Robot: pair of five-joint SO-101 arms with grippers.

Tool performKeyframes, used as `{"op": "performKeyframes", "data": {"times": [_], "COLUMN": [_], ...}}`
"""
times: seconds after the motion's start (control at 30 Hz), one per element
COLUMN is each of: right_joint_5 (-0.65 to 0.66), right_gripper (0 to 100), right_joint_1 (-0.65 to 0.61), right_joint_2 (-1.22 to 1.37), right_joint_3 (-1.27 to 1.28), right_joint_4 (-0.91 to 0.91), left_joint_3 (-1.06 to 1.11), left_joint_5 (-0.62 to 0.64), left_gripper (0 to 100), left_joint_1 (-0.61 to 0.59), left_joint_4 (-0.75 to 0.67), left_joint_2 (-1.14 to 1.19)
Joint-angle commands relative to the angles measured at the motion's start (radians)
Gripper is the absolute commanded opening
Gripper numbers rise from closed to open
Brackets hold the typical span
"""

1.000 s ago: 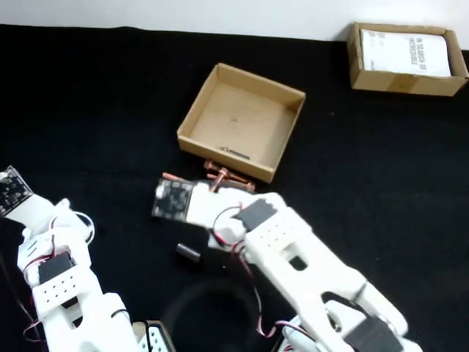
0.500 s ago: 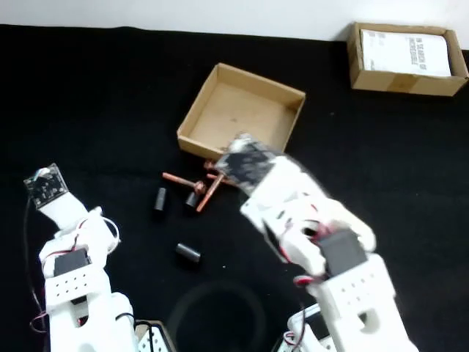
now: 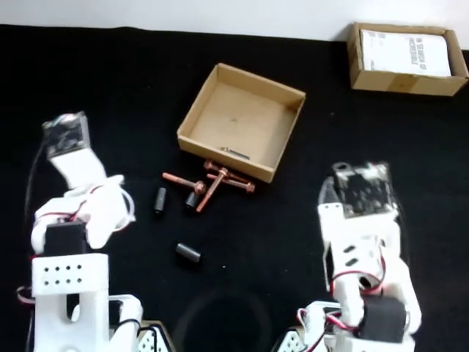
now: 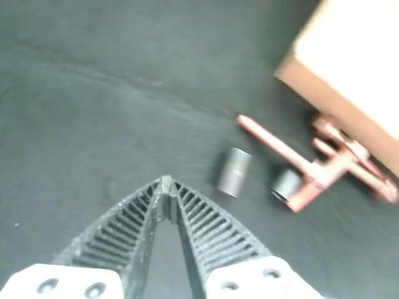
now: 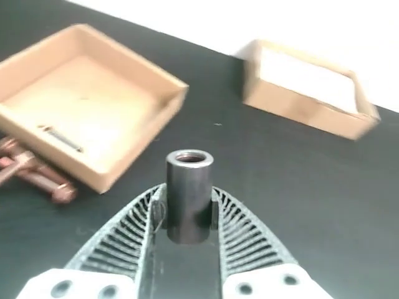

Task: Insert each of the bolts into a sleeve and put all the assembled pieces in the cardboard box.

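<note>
Right fingers: You are pinching a dark sleeve (image 5: pixel 189 205) between the ribbed fingers (image 5: pixel 134 232) of the right gripper (image 5: pixel 188 194). They are closed narrowly on its lower body.
Held sleeve: It is standing upright in the grip with its open bore facing up, above the fingertips. Judging by this, you are well placed to receive a bolt, so avoid tilting the wrist.
Left fingers: The left gripper (image 4: pixel 167 187) is hanging over the black table (image 3: pixel 110 88) with its fingers (image 4: pixel 206 221) pressed together at the tips and nothing between them. You are going to need them spread before any pickup.
Nearest loose sleeve: One sleeve (image 4: pixel 234 172) is lying on its side just ahead of the left fingertips, apart from the rest.
Second loose sleeve: Another (image 4: pixel 285 185) is lying against the bolts.
Third loose sleeve: A further one (image 3: pixel 188 253) is lying alone, nearer the arm bases.
Bolts: Four copper bolts (image 3: pixel 220 176) are lying crossed in a heap just outside the near wall of the cardboard box (image 3: pixel 205 149).
Box: It is sitting open, with one assembled piece inside.
Advice: Take the outermost bolt by its shank, away from where they are crossing, so the others are not dragged along.
Risk: A skewed bolt is likely to jam at the bore's rim, so line it up first.
</note>
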Motion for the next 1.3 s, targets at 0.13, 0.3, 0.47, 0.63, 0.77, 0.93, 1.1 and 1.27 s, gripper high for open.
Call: {"op": "performKeyframes", "data": {"times": [0.13, 0.3, 0.47, 0.63, 0.77, 0.93, 1.1, 1.27], "right_joint_5": [-0.008, -0.008, -0.008, -0.008, -0.008, -0.008, -0.008, -0.006], "right_gripper": [0.8, 0.8, 0.8, 0.8, 0.8, 0.8, 0.8, 0.8], "right_joint_1": [0.305, 0.486, 0.631, 0.697, 0.699, 0.694, 0.697, 0.697], "right_joint_2": [-0.271, -0.302, -0.3, -0.3, -0.302, -0.302, -0.302, -0.302], "right_joint_3": [0.185, 0.278, 0.371, 0.429, 0.472, 0.544, 0.61, 0.63], "right_joint_4": [-0.107, -0.159, -0.252, -0.292, -0.321, -0.407, -0.492, -0.55], "left_joint_3": [-0.232, -0.407, -0.615, -0.771, -0.829, -0.9, -0.987, -1.063], "left_joint_5": [-0.199, -0.302, -0.443, -0.601, -0.855, -1.165, -1.522, -1.628], "left_gripper": [1, 1, 1, 1, 1, 1, 1, 1], "left_joint_1": [0.203, 0.205, 0.206, 0.206, 0.24, 0.263, 0.277, 0.295], "left_joint_4": [0.249, 0.364, 0.43, 0.453, 0.463, 0.468, 0.58, 0.592], "left_joint_2": [0.278, 0.588, 0.892, 1.107, 1.173, 1.185, 1.185, 1.188]}}
